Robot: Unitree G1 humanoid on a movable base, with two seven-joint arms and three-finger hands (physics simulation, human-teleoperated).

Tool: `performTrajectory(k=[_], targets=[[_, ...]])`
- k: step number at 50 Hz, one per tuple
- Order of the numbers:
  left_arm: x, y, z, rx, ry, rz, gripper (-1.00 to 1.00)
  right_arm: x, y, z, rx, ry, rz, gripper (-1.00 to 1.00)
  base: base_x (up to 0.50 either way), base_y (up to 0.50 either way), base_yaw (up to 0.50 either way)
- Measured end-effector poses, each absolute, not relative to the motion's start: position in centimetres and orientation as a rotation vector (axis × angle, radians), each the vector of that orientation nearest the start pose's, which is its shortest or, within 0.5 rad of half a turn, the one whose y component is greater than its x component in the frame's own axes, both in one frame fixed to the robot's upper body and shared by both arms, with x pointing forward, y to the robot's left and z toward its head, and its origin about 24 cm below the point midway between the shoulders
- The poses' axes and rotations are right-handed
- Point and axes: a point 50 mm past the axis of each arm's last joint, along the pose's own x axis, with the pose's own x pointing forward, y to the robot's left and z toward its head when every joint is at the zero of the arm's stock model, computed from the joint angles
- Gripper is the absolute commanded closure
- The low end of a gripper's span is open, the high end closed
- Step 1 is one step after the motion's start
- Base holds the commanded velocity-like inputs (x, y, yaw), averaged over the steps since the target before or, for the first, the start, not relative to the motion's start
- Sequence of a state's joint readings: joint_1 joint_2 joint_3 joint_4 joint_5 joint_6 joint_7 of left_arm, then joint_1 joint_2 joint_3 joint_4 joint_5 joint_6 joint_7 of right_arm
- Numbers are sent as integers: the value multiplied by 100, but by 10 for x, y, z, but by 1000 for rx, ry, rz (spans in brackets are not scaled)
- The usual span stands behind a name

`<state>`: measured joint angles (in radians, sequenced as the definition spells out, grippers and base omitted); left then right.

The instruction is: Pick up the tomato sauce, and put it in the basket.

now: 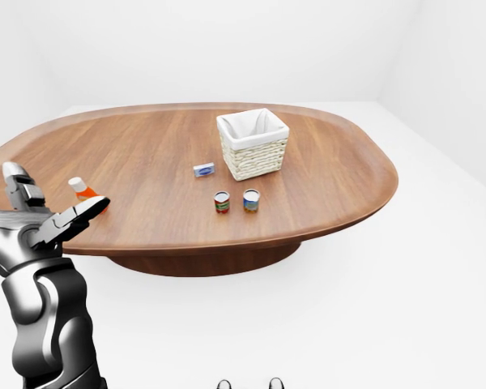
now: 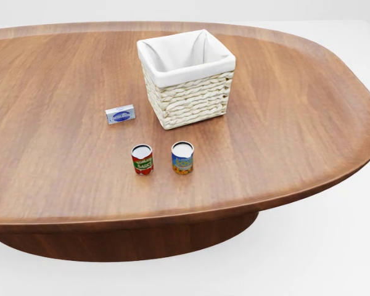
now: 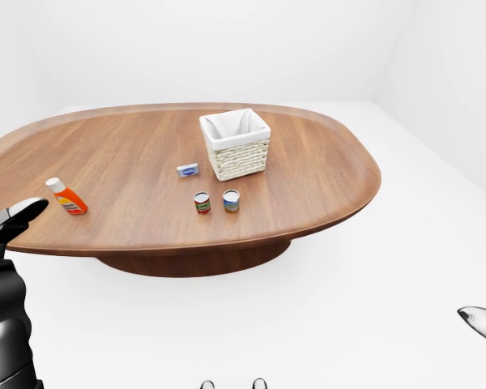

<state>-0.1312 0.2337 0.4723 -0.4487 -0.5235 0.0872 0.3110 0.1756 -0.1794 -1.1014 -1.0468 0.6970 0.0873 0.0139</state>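
Note:
The tomato sauce can [image 2: 142, 159], red with a green label, stands upright on the wooden table [image 2: 283, 135], left of a blue can [image 2: 182, 157]. The woven basket [image 2: 188, 102] with its white lining sits just above both cans in the head view. My left hand [image 1: 53, 198] is raised at the left of the left-eye view, fingers spread open and holding nothing, far left of the cans. Only one fingertip of my right hand [image 3: 482, 322] shows, at the right edge of the right-eye view, low and away from the table.
A small blue-and-white box [image 2: 120, 115] lies left of the basket. An orange bottle [image 3: 67, 197] with a white cap stands near the table's left edge. White floor surrounds the oval table.

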Motion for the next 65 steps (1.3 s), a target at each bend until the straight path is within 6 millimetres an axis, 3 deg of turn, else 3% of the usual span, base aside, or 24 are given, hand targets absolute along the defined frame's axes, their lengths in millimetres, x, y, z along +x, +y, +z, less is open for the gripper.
performTrajectory(k=[29,44,65], targets=[[224,276,185,-303,-569,510,-100,71,-274,256,-196,-983,-505,-100,0,-27,0],[224,276,184,-302,-565,508,-100,74,-272,254,-217,-966,-496,-100,0,0,0],[225,275,183,-300,-561,507,-100,78,-270,253,-232,-955,-484,-100,29,0,0]])
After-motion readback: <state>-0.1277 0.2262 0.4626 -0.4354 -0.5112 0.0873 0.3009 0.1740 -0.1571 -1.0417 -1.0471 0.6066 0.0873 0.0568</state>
